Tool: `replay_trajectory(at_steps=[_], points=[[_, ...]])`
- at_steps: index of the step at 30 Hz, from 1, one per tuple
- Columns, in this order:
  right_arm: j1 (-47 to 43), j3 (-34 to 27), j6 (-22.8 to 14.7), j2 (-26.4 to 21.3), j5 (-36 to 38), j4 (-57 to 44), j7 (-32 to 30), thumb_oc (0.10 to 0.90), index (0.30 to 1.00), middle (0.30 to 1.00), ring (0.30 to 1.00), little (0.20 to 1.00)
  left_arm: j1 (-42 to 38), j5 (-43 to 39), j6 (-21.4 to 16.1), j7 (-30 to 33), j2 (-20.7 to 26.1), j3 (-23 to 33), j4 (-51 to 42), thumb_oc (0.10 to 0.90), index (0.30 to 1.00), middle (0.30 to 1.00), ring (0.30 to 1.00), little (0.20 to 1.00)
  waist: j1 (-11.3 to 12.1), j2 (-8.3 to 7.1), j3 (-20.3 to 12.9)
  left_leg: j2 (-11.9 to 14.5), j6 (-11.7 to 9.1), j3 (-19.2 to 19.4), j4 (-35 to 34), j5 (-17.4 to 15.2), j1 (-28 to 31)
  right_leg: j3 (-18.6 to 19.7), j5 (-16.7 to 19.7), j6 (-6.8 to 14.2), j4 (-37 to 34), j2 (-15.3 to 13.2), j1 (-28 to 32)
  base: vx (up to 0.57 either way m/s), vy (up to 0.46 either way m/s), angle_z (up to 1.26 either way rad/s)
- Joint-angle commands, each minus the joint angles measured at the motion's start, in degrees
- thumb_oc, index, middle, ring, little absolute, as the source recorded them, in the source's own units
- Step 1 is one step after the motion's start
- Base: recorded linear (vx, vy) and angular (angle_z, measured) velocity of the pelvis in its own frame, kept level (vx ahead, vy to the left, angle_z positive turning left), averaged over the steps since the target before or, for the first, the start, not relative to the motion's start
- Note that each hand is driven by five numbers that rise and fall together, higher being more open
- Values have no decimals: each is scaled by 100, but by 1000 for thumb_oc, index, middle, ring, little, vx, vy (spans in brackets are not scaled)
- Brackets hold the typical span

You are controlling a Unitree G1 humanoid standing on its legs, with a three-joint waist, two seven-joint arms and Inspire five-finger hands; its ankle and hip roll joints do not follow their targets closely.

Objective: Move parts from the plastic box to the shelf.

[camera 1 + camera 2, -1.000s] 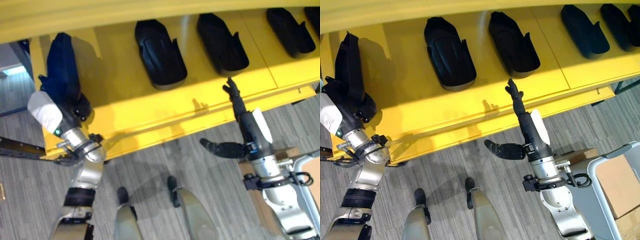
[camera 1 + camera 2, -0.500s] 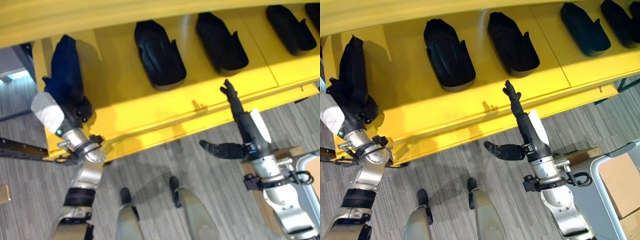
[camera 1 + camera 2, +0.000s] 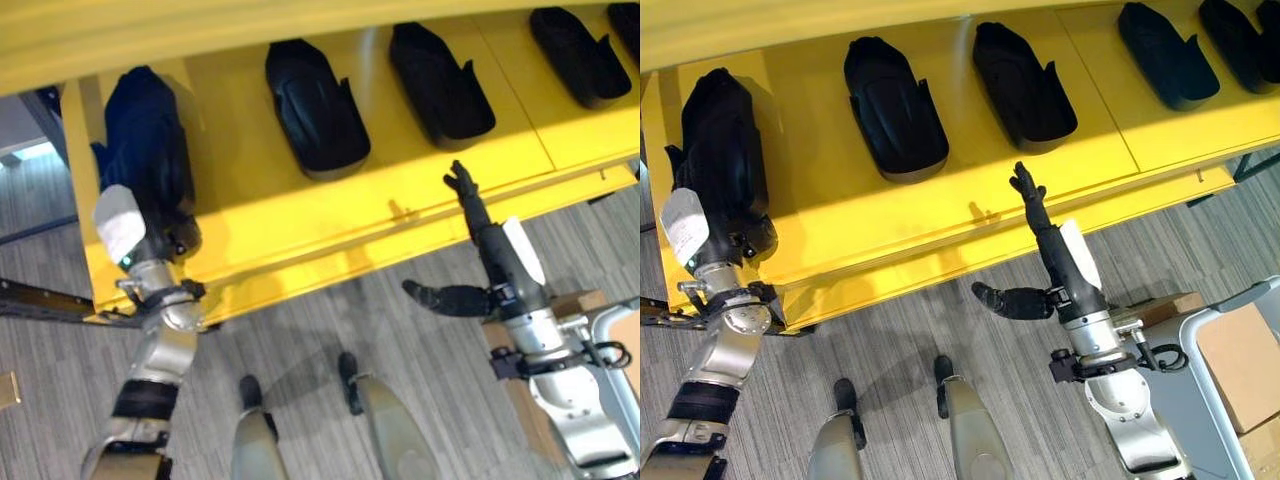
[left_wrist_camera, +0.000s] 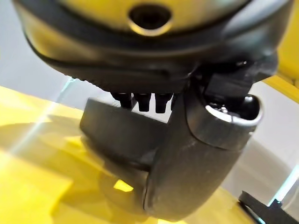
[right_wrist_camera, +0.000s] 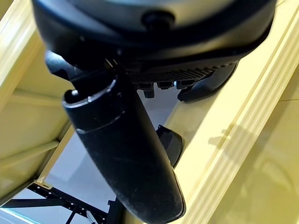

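Left eye view: black moulded part being set at the left end of the yellow shelf (image 3: 300, 225).

Far left: left hand (image 3: 150, 225) with white thumb cover at the near end of the black part (image 3: 145, 140), which lies on the shelf surface; fingers spread open, the part released. Further right: four more black parts (image 3: 315, 110) lined up along the shelf, well apart from one another. Right: right hand (image 3: 490, 255) empty, fingers straight over the shelf's front lip, thumb splayed sideways. Likely risks: part dragged toward the front edge if pulled back while the fingers still touch it; straight right fingers catching the lip.
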Motion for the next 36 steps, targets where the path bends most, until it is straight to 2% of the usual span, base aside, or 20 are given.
replay_trajectory(at_steps=[1, 11, 17, 20, 28, 36], points=[[-212, -477, -283, 34, 290, -591, -4, 900, 1000, 1000, 1000, 1000, -149, 644, -431, -100, 419, 71, -539, 900, 1000, 1000, 1000, 1000, -129, 188, -446, 219, 37, 63, 308, -154, -17, 1, 21, 383, -311, -261, 250, 0, 0, 0], [-254, -482, -174, 106, 324, -492, 132, 900, 1000, 1000, 1000, 1000, -158, 599, -534, -406, 622, 173, -776, 900, 1000, 1000, 1000, 1000, -113, 210, -432, 196, 65, 87, 363, -192, 4, 37, 21, 375, -296, -271, 280, 0, 0, 0], [-251, -533, -159, 96, 336, -442, 176, 900, 1000, 1000, 1000, 1000, -136, 584, -712, -581, 780, 179, -1066, 900, 1000, 1000, 1000, 1000, -99, 225, -437, 193, 74, 107, 378, -216, 41, 56, 11, 371, -276, -278, 302, 0, 0, 0], [-243, -567, -138, 127, 332, -397, 197, 900, 1000, 1000, 1000, 1000, -4, 331, -870, -678, 773, 291, -1297, 900, 1000, 1000, 1000, 1000, -81, 245, -454, 192, 83, 110, 376, -183, 42, 68, 49, 366, -286, -284, 303, 0, 0, 0], [-238, -580, -133, 131, 259, -347, 179, 900, 1000, 1000, 1000, 1000, 142, 208, -1004, -627, 830, 467, -1602, 900, 1000, 1000, 1000, 1000, -64, 287, -478, 189, 86, 127, 381, -181, 71, 72, 45, 361, -278, -293, 334, 0, 0, 0], [-244, -608, -125, 86, 256, -291, 176, 900, 1000, 1000, 1000, 1000, 337, 357, -1129, -547, 1082, 853, -2256, 900, 1000, 1000, 1000, 1000, 9, 369, -535, 159, 92, 137, 339, -185, 186, 66, 29, 365, -311, -319, 454, 0, 0, 0]])
